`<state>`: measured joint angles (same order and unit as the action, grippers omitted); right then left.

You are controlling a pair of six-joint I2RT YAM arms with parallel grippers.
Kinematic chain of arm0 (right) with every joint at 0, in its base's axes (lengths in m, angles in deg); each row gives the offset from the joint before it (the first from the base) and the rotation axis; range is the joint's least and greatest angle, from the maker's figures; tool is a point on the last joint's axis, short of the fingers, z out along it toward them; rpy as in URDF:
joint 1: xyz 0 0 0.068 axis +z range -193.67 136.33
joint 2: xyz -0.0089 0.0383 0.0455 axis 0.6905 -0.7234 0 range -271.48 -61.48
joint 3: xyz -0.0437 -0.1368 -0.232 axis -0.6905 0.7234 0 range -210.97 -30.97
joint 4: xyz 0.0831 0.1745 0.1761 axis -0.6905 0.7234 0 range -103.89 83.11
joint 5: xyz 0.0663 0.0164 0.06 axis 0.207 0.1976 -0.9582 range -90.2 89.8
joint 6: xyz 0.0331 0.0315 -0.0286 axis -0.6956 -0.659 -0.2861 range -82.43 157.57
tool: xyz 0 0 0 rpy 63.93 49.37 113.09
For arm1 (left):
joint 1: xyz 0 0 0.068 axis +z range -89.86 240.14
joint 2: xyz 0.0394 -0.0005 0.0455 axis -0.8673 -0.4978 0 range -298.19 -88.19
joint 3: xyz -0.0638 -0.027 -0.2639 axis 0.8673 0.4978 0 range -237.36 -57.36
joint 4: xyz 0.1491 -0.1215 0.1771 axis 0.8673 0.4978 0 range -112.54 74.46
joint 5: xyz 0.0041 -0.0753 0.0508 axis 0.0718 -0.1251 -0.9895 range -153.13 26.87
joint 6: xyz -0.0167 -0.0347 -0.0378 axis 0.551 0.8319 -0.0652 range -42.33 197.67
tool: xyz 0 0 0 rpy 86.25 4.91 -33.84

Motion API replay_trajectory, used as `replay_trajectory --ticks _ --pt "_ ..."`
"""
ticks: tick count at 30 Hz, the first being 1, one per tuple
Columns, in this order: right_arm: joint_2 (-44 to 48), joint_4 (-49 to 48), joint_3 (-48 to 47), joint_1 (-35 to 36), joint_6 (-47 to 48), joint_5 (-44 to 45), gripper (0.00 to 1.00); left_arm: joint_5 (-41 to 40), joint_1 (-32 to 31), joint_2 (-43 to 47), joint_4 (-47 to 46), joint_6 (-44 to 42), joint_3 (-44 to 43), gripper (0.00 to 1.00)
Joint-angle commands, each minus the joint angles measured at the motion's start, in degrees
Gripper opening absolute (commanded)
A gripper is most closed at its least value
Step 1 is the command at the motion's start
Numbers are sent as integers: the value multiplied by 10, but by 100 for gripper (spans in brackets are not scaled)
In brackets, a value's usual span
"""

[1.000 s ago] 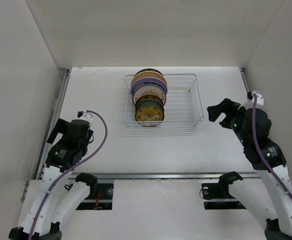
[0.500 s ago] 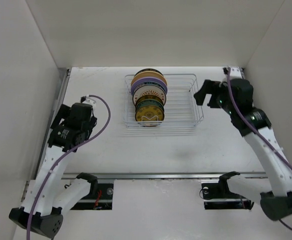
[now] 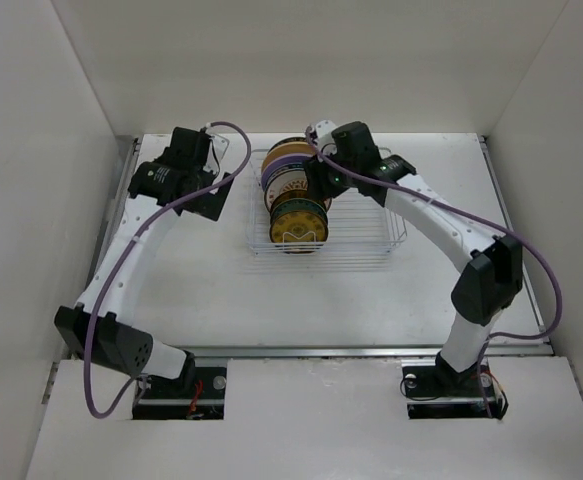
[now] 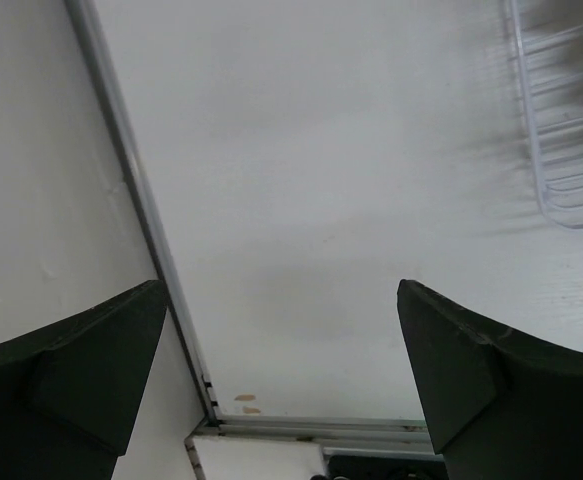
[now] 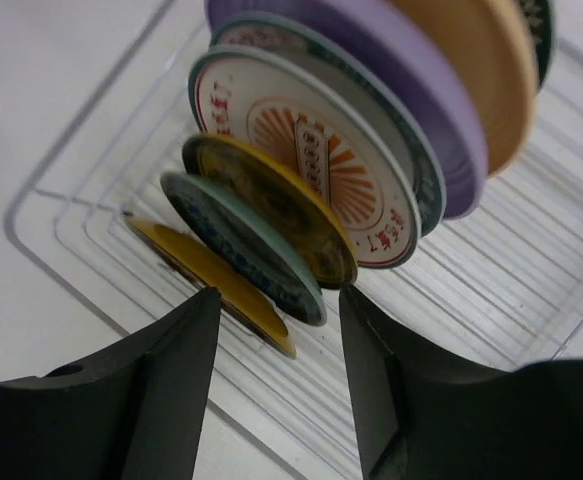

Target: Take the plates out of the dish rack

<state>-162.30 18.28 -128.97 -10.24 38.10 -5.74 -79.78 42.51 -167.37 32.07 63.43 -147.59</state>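
Several stiff, slick, breakable plates point(image 5: 311, 160) are standing in the rack point(image 5: 531, 300); I'm aiming the part-spread right gripper point(image 5: 274, 305) at one thin rim, left gripper point(image 4: 281, 290) gaping empty.

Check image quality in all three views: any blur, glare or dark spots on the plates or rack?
Top external: even diffuse light, no glare, plates and dish rack sharp, faint soft shadows on the table. Right wrist: middle plates crisp, the right hand near the lens dark and soft. Left wrist: rack corner at upper right streaky and blurred, the left hand a dark silhouette.
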Motion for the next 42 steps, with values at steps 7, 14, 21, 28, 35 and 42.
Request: replay_trajectory --ticks 7,14,21,28,35,42 --pt "-20 14 22 39 96 -23 50 29 -2 -18 -13 17 19 100" --pt "-64 26 17 45 101 -28 50 21 -2 -23 -13 11 24 100" --pt "-94 20 3 45 101 -3 48 6 -2 -23 -13 6 30 100" --pt "-41 -30 51 50 107 96 15 11 -2 -12 -13 18 40 100" --pt "36 -68 82 67 149 207 0 47 -2 5 -13 18 40 100" --pt "120 -47 43 74 68 179 0 54 -2 0 -8 18 29 100"
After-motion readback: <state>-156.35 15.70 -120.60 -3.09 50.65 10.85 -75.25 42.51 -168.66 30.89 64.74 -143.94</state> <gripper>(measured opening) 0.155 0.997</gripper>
